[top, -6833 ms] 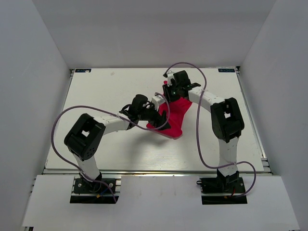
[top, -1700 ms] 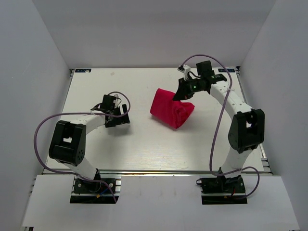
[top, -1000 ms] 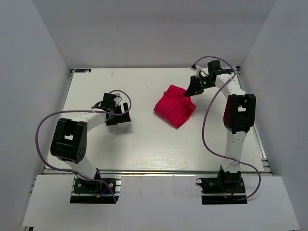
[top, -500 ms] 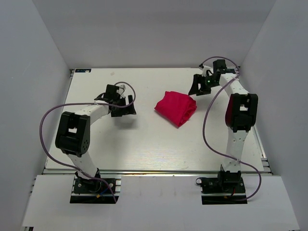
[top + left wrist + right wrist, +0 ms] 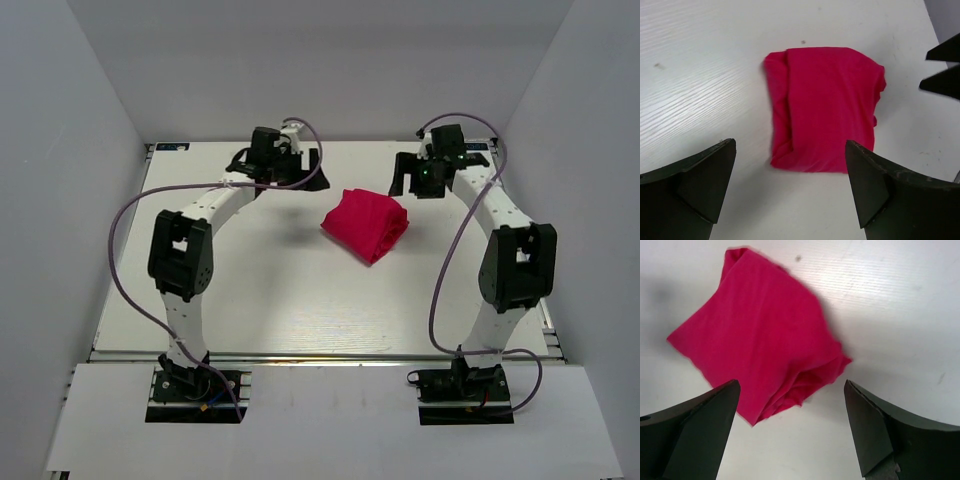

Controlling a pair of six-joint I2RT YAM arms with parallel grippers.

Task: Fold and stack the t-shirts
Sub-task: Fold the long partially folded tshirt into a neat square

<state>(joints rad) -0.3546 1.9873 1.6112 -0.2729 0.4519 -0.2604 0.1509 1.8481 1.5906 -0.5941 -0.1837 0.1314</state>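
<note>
The t-shirt [image 5: 365, 226] is a crimson-pink bundle folded into a rough square, lying flat on the white table [image 5: 250, 290] right of centre. In the left wrist view the t-shirt [image 5: 825, 107] lies ahead of my left gripper [image 5: 790, 145], whose jaws stand wide and hold nothing. From above, that left gripper [image 5: 312, 172] hovers to the shirt's far left. My right gripper [image 5: 408, 180] hangs at the shirt's far right, open and apart from the cloth. The right wrist view shows the t-shirt [image 5: 760, 345] with a bunched corner toward my right gripper [image 5: 790, 385]. No tag shows.
White walls close in the table at the back and both sides. Purple cables loop off both arms [image 5: 130, 250]. The right gripper's dark fingertips [image 5: 942, 70] show at the right edge of the left wrist view.
My right gripper has opened, let go of the shirt and drawn back to the far right. The left arm has swung from the table's left to the far side near the shirt.
</note>
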